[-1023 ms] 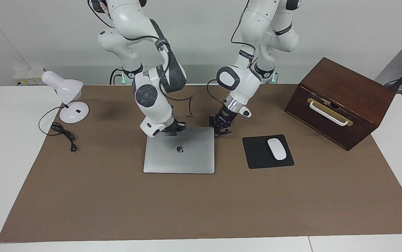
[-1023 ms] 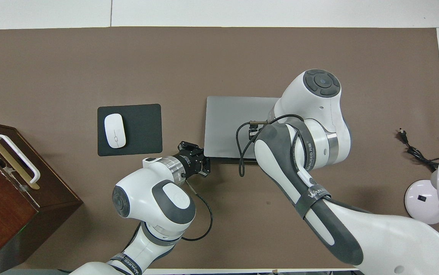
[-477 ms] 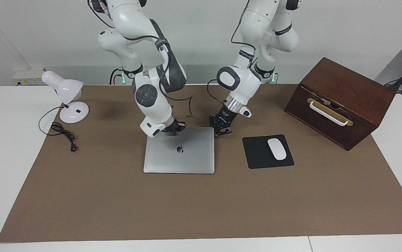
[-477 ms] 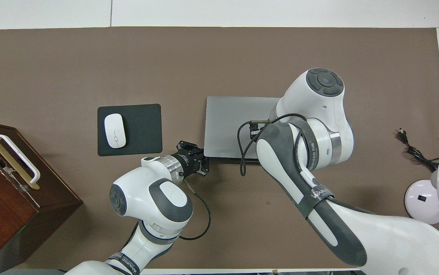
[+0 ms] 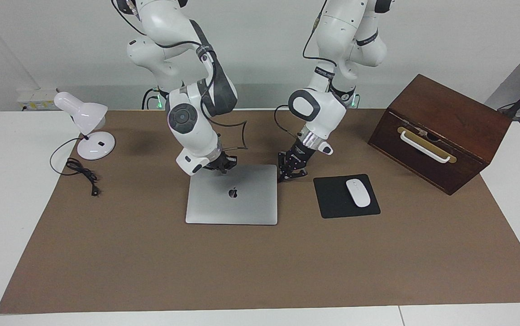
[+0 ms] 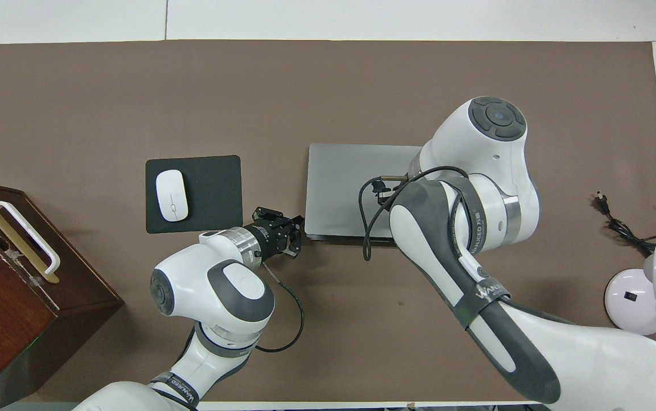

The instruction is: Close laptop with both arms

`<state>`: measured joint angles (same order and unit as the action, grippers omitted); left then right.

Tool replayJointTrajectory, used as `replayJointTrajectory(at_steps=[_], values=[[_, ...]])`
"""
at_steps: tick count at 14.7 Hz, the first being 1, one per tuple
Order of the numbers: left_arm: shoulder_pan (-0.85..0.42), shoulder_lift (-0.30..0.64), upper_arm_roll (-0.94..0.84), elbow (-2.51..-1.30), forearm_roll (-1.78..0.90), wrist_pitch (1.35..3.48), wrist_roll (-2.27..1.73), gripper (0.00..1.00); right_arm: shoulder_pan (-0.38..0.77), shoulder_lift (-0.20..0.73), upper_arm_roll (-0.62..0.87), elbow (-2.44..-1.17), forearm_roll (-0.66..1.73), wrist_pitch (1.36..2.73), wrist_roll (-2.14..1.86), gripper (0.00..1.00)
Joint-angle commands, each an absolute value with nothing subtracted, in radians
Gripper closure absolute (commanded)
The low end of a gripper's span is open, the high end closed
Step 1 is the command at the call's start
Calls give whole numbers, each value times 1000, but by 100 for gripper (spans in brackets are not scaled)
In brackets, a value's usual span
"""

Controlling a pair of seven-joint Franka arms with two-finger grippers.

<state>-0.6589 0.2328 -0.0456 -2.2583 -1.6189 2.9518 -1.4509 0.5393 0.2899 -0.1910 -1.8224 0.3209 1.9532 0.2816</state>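
The silver-grey laptop (image 5: 237, 206) (image 6: 339, 182) lies flat on the brown mat with its lid down and the dark logo facing up. My right gripper (image 5: 224, 168) is shut and hangs just over the lid's edge nearest the robots; in the overhead view its own arm hides it. My left gripper (image 5: 282, 178) (image 6: 298, 235) is shut with nothing in it, its tips low beside the laptop's corner toward the left arm's end. Whether it touches the laptop does not show.
A black mouse pad (image 5: 332, 199) with a white mouse (image 5: 358, 193) lies beside the laptop toward the left arm's end, with a brown wooden box (image 5: 441, 131) past it. A white desk lamp (image 5: 88, 127) and its cord (image 5: 81, 174) sit at the right arm's end.
Both arms have moved a little. The left gripper has shifted off the laptop's corner toward the mouse pad. The laptop has not moved.
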Motion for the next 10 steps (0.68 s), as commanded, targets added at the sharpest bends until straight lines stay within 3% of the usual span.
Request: replayJointTrajectory(at_steps=[1, 10], values=[[-629, 190, -44, -2286, -1634, 2910, -1427, 100, 528, 268, -189, -1819, 321, 1931, 285, 100], [-561, 179, -38, -2249, -1623, 2864, -1361, 100, 421, 198, -190, -1804, 235, 1919, 186, 100]])
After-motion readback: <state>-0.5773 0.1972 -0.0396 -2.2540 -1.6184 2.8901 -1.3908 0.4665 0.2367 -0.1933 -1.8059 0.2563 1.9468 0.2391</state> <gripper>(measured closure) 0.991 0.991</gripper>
